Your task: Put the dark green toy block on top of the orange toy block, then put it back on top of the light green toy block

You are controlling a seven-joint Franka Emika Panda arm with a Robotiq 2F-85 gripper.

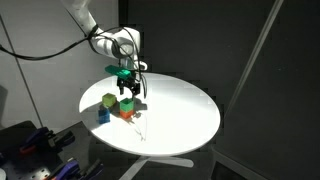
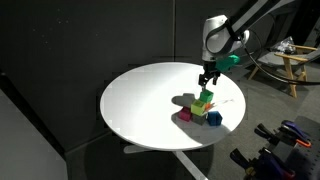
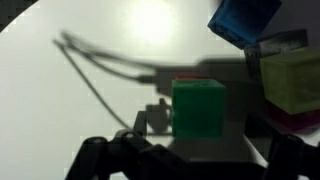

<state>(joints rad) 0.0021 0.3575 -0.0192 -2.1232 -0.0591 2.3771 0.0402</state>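
The dark green toy block (image 3: 198, 110) sits on top of the orange toy block, which shows only as a thin sliver (image 3: 186, 82) in the wrist view. Both also show in an exterior view, dark green (image 1: 128, 103) over orange (image 1: 124, 114). The light green toy block (image 3: 292, 80) stands beside them near a magenta block (image 3: 296, 121), and it also shows in an exterior view (image 1: 107, 99). My gripper (image 3: 195, 156) is open, its fingers wide apart above the dark green block and not touching it. It hovers just above the stack in both exterior views (image 1: 128, 78) (image 2: 208, 80).
A blue block (image 3: 245, 18) lies next to the light green one, also in both exterior views (image 1: 103, 115) (image 2: 214, 118). All blocks stand clustered on a round white table (image 1: 185, 115). The shadow of a thin cable lies on the tabletop (image 3: 95, 75).
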